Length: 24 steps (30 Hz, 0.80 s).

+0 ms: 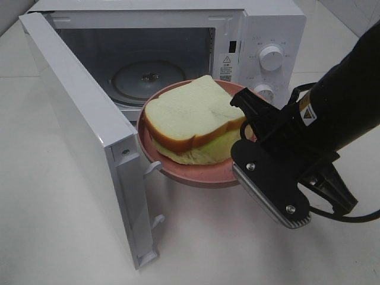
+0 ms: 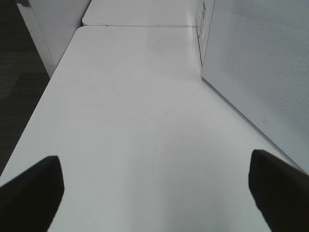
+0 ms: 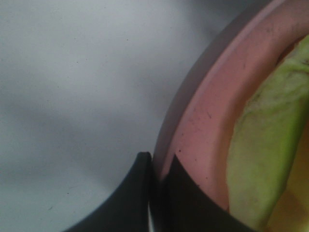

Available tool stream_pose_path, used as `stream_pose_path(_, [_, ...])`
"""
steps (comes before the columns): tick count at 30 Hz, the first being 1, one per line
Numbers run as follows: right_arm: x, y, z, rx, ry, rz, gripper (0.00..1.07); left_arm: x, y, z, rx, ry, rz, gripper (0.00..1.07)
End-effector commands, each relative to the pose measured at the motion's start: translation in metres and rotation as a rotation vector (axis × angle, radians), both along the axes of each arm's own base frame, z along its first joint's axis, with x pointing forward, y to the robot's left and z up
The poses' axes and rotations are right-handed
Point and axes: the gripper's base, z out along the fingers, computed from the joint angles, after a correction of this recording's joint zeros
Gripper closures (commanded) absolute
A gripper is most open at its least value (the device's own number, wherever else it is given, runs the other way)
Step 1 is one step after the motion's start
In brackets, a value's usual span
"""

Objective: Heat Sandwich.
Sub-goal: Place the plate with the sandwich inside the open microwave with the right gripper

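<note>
The sandwich, pale white bread with yellowish-green filling, lies on a round pink plate. My right gripper is shut on the plate's right rim and holds it above the table, just in front of the open microwave. The right wrist view shows the fingertips pinching the pink rim, with the green filling beside them. The glass turntable inside is bare. My left gripper is open and empty over the table; it is out of the high view.
The microwave door swings wide open toward the front left, close to the plate's left edge. A white perforated microwave panel stands beside my left gripper. The control knobs are on the microwave's right.
</note>
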Motion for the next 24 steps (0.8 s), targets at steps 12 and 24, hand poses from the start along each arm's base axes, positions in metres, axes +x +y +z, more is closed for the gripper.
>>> stream_pose_path(12, [0.015,0.013,0.007,0.07,-0.011,0.042,1.07,-0.003,0.0,0.0,-0.001,-0.031,0.005,0.09])
stream_pose_path(24, [0.038,0.038,0.012,0.121,0.002,0.047,1.07,-0.003,0.0,0.0,-0.001,-0.031,0.005,0.09])
